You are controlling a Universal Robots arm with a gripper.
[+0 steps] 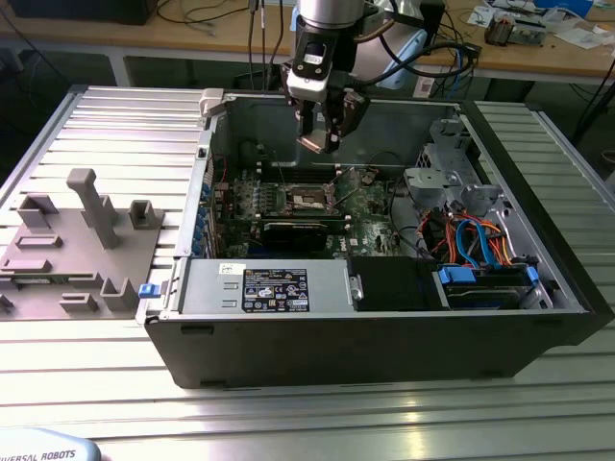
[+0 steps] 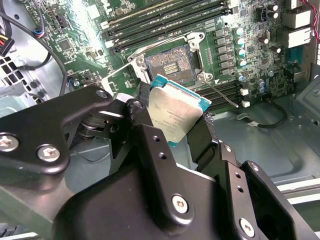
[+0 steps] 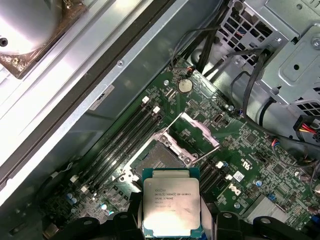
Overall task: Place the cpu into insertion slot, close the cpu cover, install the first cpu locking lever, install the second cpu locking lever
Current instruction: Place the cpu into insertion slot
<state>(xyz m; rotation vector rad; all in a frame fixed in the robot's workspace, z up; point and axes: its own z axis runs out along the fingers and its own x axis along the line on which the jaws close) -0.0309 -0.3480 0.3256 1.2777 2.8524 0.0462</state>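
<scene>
My gripper (image 1: 320, 142) hangs inside the open computer case, above the green board, shut on the cpu (image 3: 171, 207). The cpu (image 2: 175, 112) is a flat square chip with a silvery top, pinched by its edges between the two black fingers (image 2: 150, 145). Below it the insertion slot (image 3: 157, 161) lies open, a dark square socket (image 2: 170, 65) with a metal rim. In the exterior view the slot (image 1: 309, 199) sits below and slightly forward of the gripper. The cpu cover (image 3: 197, 132) is swung up on its hinge, standing beside the socket.
Long black memory slots (image 2: 165, 17) run beside the socket. A thin metal lever rod (image 2: 220, 95) sticks out at its side. A grey drive cage (image 1: 447, 158) and cables stand at the exterior view's right. A grey fixture tray (image 1: 72, 240) lies outside the case on the left.
</scene>
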